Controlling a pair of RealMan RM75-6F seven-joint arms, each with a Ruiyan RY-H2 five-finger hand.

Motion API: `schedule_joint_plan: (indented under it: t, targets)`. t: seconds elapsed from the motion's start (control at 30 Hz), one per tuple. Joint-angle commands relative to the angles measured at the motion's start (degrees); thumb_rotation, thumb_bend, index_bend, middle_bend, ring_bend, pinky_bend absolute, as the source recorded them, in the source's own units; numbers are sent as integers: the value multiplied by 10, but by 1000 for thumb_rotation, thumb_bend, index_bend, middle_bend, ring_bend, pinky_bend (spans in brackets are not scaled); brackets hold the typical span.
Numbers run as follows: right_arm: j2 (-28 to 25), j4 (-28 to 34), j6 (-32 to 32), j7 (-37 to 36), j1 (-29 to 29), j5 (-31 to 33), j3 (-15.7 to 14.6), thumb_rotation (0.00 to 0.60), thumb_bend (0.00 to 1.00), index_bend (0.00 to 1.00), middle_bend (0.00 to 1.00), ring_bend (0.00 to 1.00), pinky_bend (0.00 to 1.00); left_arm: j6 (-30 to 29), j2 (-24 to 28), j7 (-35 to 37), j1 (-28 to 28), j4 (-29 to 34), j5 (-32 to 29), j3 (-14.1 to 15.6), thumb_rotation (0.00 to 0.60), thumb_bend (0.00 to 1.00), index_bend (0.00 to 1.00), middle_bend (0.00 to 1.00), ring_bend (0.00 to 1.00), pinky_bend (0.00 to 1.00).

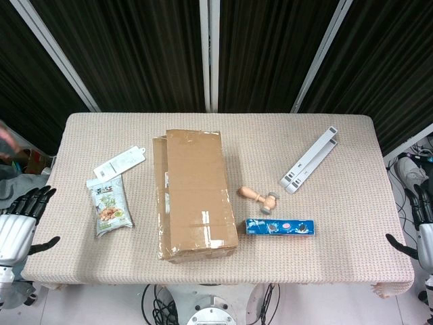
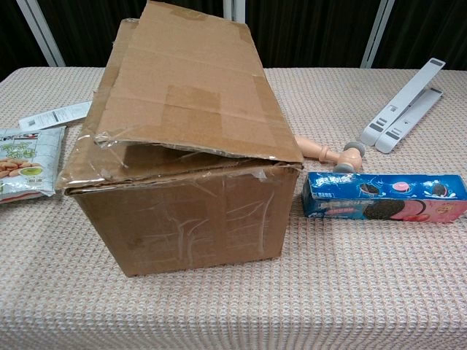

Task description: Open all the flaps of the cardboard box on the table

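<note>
A brown cardboard box (image 1: 195,193) (image 2: 186,146) lies lengthwise in the middle of the table. Its top flaps lie closed, one long flap (image 2: 193,87) overlapping the other and lifted slightly at the near edge. My left hand (image 1: 20,220) hangs beside the table's left edge, fingers spread, holding nothing. My right hand (image 1: 421,223) shows at the far right edge, off the table, fingers apart and empty. Neither hand touches the box. The chest view shows no hand.
A snack bag (image 1: 109,204) and a white tag (image 1: 120,162) lie left of the box. Right of it are a wooden mallet (image 1: 258,198), a blue cookie box (image 1: 280,226) and a white folding stand (image 1: 310,160).
</note>
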State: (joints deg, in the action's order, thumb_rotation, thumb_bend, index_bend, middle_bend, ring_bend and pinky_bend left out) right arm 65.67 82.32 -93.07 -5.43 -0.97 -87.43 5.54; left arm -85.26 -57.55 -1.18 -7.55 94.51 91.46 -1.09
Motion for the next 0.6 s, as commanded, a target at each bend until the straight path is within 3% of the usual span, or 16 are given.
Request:
schedule_joint_plan:
  t: [0.03,0.33,0.6]
  targets:
    - [-1,0,0,0,1,1,0,600,0,0,0,0,0,0,-3,3,0,-2,1,1,598,54,58,65,84,188]
    - [-3,-1,-10,-10,6,-5,0,600,0,0,0,0,0,-5,3,-2,-4,6,13,0,596,54,58,65,84,189]
    - [-10,-5,-23,-32,14,6,8,600,0,0,0,0,0,31,18,-14,-52,51,33,-23,598,54,58,65,83,189]
